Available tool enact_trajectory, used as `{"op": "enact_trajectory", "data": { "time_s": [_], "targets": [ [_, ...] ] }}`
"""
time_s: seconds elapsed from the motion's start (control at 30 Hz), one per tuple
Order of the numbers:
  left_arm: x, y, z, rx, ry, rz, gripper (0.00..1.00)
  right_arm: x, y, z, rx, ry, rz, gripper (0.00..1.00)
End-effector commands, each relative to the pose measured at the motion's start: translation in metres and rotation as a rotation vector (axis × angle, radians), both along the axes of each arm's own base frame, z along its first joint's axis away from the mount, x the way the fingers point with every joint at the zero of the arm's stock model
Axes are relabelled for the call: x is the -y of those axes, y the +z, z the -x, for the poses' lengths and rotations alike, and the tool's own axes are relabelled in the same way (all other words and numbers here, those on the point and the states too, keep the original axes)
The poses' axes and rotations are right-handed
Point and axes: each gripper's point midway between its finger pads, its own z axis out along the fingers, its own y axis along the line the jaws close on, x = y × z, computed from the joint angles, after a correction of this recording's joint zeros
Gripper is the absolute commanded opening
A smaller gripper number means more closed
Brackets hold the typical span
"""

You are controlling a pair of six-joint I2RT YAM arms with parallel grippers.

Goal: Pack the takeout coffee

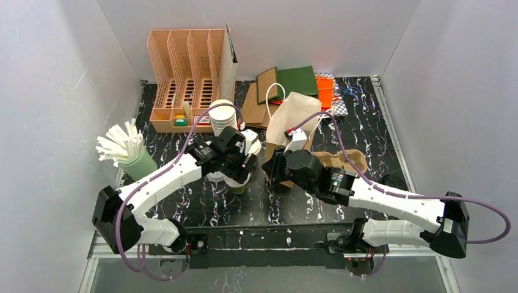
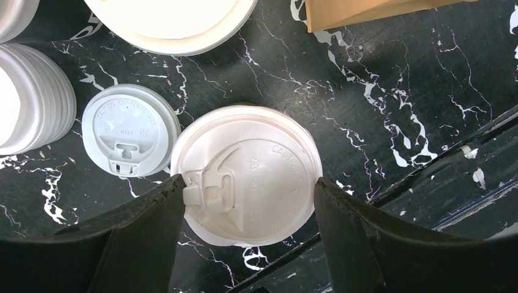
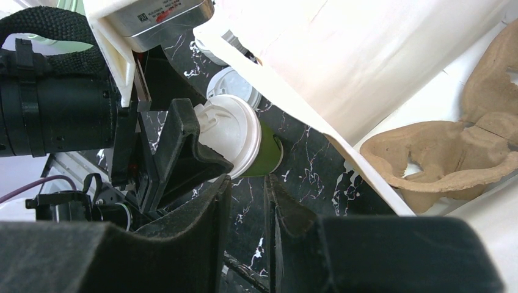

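Observation:
A takeout coffee cup with green walls [image 3: 269,152] and a white sip lid [image 2: 256,177] stands on the black marbled table, at the near middle in the top view [image 1: 238,187]. My left gripper [image 2: 249,182] hangs straight above it, and its two fingertips touch opposite edges of the lid. A smaller white sip lid [image 2: 129,137] sits just to the left; what is under it is hidden. My right gripper [image 3: 247,180] hovers to the cup's right by the mouth of the brown paper bag [image 1: 296,119]. Its jaws stand slightly apart with only table between them.
A cardboard cup carrier [image 3: 440,159] lies in the bag's white-lined opening. A stack of lidless cups [image 1: 223,116], a pile of loose lids [image 2: 30,97], a peach file organiser [image 1: 183,79] and green folders crowd the back, and a green cup of white sticks [image 1: 131,155] stands at the left edge.

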Motion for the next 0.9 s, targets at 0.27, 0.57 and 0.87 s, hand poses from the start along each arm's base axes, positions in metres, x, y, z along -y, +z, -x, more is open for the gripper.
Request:
{"op": "enact_trajectory", "data": {
  "time_s": [0.27,0.57,0.87],
  "targets": [
    [-0.015,-0.009,0.002,0.010,0.032,-0.106,0.73,-0.006,0.008,-0.005,0.029,-0.002,-0.021,0.35],
    [-0.025,-0.014,0.005,0.023,0.046,-0.155,0.77,-0.010,0.000,-0.003,0.008,0.014,-0.005,0.35],
    [-0.033,-0.022,0.009,0.027,0.063,-0.187,0.78,-0.008,0.000,-0.003,0.008,0.008,-0.008,0.35]
  ]
}}
